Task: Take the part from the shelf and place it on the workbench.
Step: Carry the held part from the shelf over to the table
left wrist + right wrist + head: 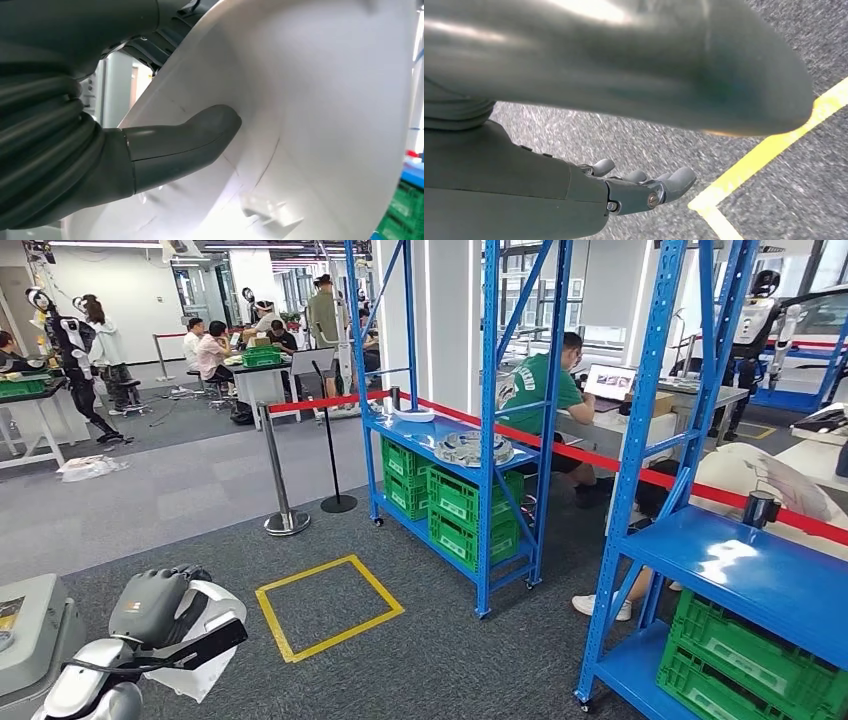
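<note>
My left hand (150, 605) is low at the left of the head view and holds a white curved shell part (222, 612) against its palm. In the left wrist view the thumb (200, 135) presses on the part's smooth white inner face (320, 100). My right hand (644, 187) hangs over grey carpet beside a yellow tape line (764, 155), fingers loosely apart and holding nothing. The blue shelf (487, 390) stands ahead in the middle, carrying a round grey metal part (472, 448) and a white part (410, 415).
A grey unit (30, 625) sits at the lower left beside my hand. A yellow floor square (330, 605) lies in front of the shelf. Green crates (460, 505) fill its lower levels. A second blue shelf (740, 570) stands at right. A stanchion (283, 510) carries a red belt; a person (535, 390) sits behind it.
</note>
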Controlling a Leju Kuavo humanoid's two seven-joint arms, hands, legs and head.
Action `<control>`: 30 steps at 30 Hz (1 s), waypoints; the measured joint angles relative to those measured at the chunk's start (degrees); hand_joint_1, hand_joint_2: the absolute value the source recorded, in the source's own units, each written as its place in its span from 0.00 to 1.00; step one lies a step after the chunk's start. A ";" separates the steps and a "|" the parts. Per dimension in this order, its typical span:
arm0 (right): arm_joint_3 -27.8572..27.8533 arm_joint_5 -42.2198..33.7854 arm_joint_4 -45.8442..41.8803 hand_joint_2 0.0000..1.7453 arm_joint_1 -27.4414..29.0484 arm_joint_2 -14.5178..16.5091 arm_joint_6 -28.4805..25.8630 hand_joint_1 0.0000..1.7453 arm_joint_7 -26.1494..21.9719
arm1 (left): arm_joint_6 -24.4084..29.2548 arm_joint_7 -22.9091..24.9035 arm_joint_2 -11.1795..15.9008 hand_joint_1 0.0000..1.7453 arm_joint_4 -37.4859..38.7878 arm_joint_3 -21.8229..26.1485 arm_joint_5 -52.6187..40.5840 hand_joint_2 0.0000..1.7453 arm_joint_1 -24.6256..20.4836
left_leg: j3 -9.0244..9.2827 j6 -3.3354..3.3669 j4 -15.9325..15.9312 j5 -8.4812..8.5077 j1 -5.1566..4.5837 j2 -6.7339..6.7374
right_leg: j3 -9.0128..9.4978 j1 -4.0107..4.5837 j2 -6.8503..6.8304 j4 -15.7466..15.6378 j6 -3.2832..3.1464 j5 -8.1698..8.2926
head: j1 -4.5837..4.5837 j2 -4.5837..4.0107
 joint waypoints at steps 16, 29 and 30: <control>0.01 0.27 -0.01 0.00 0.18 -0.05 0.09 0.00 -0.20 | -0.94 1.40 0.93 0.86 -0.97 0.06 -0.10 1.00 -2.46 | 1.99 2.33 -2.48 1.19 -0.81 7.74 | 0.64 0.91 -5.81 2.32 1.25 -3.20 | -0.01 0.00; 0.02 0.38 -0.01 0.00 0.38 -0.13 0.35 0.00 0.19 | -1.49 0.81 2.23 0.86 -0.89 0.18 0.20 1.00 -1.88 | 0.76 0.19 -1.26 1.12 0.24 -1.70 | -0.13 -0.12 0.71 0.55 1.06 -0.30 | 0.00 0.00; 0.02 0.36 -0.01 0.00 0.31 -0.12 0.35 0.00 0.18 | -1.46 0.83 2.47 0.86 -0.87 0.21 0.20 1.00 -1.77 | 0.40 -0.09 -0.99 0.98 0.28 -1.25 | -0.03 -0.09 0.03 0.36 0.60 -0.18 | -0.03 0.00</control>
